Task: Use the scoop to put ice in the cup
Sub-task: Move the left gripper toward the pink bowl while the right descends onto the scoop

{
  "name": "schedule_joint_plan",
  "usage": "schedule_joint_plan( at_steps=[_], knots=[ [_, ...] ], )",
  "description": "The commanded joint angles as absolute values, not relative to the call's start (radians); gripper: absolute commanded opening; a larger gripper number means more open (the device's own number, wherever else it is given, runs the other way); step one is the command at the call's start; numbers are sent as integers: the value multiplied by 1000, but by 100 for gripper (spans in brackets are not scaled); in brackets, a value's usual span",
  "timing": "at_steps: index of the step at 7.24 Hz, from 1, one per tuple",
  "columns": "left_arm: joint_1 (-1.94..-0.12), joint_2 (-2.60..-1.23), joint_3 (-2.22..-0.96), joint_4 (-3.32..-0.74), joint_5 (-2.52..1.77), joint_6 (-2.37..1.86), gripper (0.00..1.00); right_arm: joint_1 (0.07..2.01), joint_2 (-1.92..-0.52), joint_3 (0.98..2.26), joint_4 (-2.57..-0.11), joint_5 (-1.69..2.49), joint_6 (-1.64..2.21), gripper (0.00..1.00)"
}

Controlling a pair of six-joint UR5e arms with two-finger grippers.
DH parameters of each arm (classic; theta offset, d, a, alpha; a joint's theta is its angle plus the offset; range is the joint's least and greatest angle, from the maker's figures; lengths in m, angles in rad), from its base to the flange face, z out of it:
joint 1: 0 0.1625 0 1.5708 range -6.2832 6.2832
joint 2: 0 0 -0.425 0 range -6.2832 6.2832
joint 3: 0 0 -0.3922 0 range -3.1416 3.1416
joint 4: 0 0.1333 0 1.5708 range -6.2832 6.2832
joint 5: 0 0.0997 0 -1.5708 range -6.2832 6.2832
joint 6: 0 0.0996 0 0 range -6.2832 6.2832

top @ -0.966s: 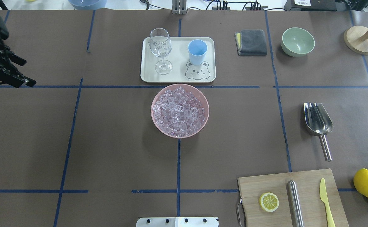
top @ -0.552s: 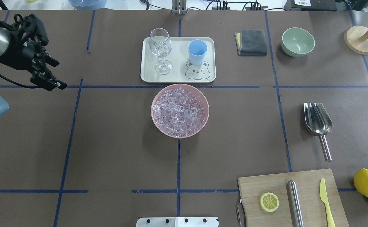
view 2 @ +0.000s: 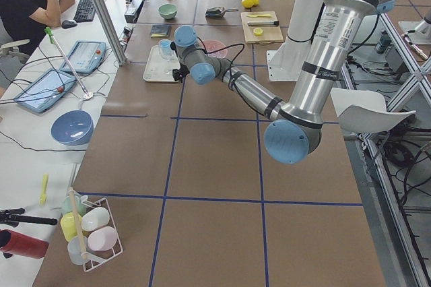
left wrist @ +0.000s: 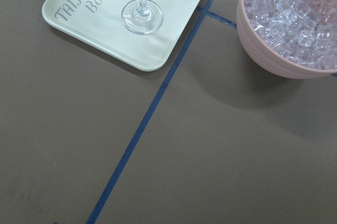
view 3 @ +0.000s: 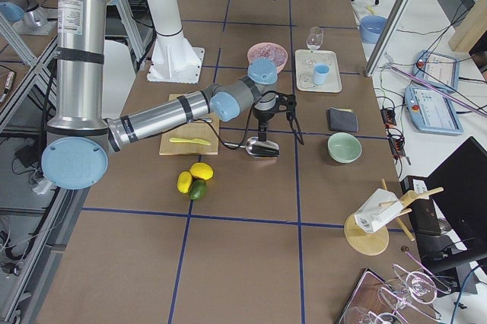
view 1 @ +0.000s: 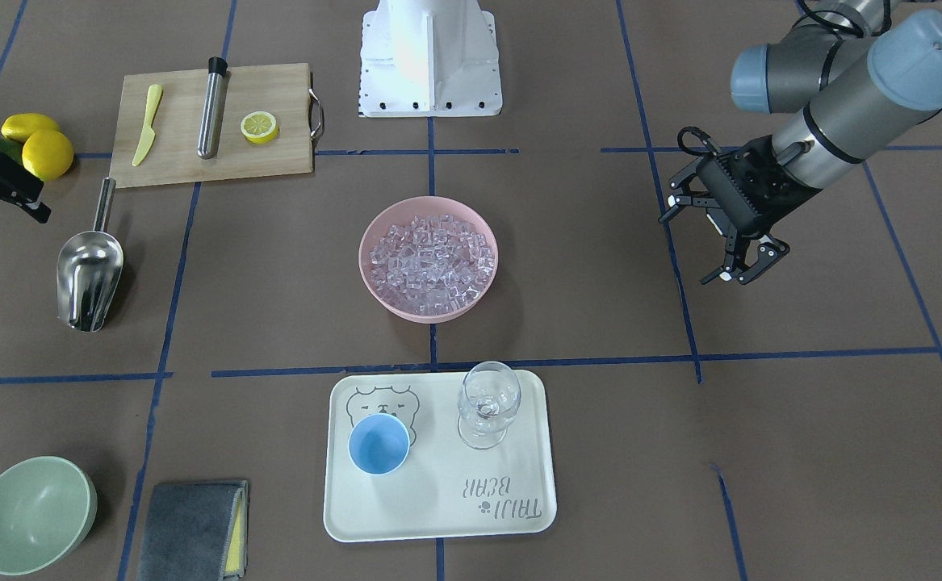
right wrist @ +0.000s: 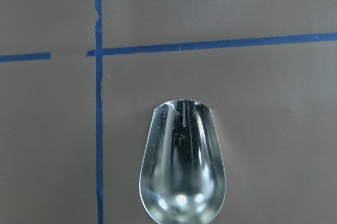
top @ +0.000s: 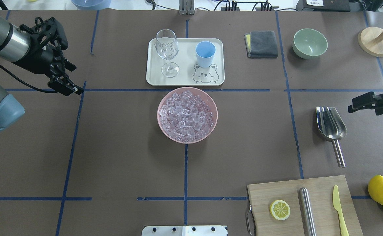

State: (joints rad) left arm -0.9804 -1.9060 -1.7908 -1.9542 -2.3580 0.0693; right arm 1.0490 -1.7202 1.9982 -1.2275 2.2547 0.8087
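Grasping the scoop: judged to be the step in hand. The scoop (top: 331, 124) lies flat on the worktop (top: 112, 147), well out at 3 o'clock from the pink bowl (top: 159, 114), with its trough toward 12 and its thin handle toward 6.
Right jaws: appear open and empty, hovering over the trough end. The wrist view looks straight down into the trough.
Method: shift toward 6 o'clock until over the handle, and set the jaws across its width. Come down low, since the handle is slim and lies close to the worktop. Close near the trough end for a steadier carry.
Left jaws: spread open and empty, at 10 o'clock from the bowl, well apart from it.
Ice (top: 186, 116): heaped in the bowl.
Cup (top: 205, 53): upright and empty on the tray (top: 184, 80), at 12 o'clock from the bowl, near a wine glass (top: 167, 49).
Change: a second ago the right arm was absent from the overhead view, and it now reaches in at 3 o'clock. The left arm has come further in. Scoop, bowl and cup are unmoved.
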Motion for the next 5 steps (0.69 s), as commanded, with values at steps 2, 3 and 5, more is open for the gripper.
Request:
schedule_joint_plan(
  at_steps=[2, 3, 5],
  knots=[
    [-966, -1916, -1787, -1954, -2356, 68, 100, 867, -1781, 1988, -1143, 2173, 869, 100],
    [-965, -1916, -1787, -1954, -2355, 55, 100, 842, -1775, 1971, -1140, 2169, 890, 100],
    [-948, -1927, -1787, -1954, -2355, 45, 100, 770, -1767, 1934, -1134, 2166, 1041, 100]
  ],
)
